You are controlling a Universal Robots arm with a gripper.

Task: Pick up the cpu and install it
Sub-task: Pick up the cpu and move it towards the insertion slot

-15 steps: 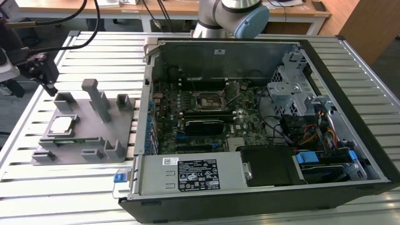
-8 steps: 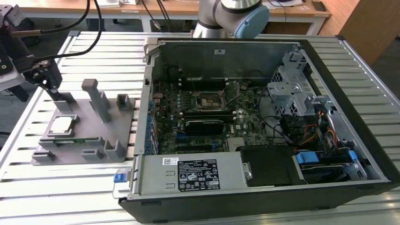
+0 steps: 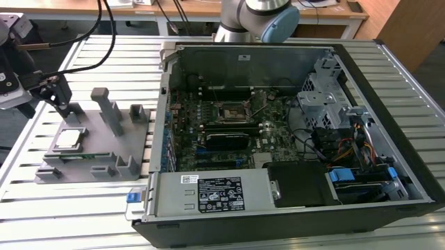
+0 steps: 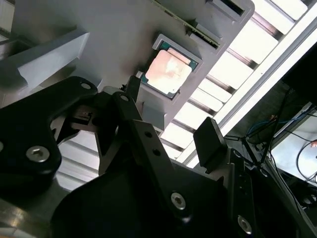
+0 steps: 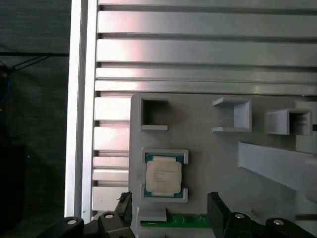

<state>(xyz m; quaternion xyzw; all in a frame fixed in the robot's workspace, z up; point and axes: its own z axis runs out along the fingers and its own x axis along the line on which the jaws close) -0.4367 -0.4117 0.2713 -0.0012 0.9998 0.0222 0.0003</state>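
Note:
The cpu point(image 3: 68, 138) lies flat, silvery top up, in a shallow pocket of the grey holder block point(image 3: 104, 151) at the exterior view's left. It also appears in both wrist views point(image 5: 163, 173) point(image 4: 168, 71). My gripper point(image 3: 66, 107) hovers just above and slightly behind it. In the first wrist view the gripper point(image 5: 168, 206) is open, its two black fingertips point(image 5: 215, 203) spread wider than the chip and holding nothing. The motherboard's black socket frame point(image 3: 231, 111) sits inside the open computer case point(image 3: 389, 104).
A green memory stick point(image 3: 76, 156) lies in a slot of the holder, beside the cpu. Grey posts point(image 3: 104, 107) rise from the block close to my gripper. The slatted metal table point(image 3: 76, 213) carries both block and case. Black cables point(image 3: 90, 28) hang at the back left.

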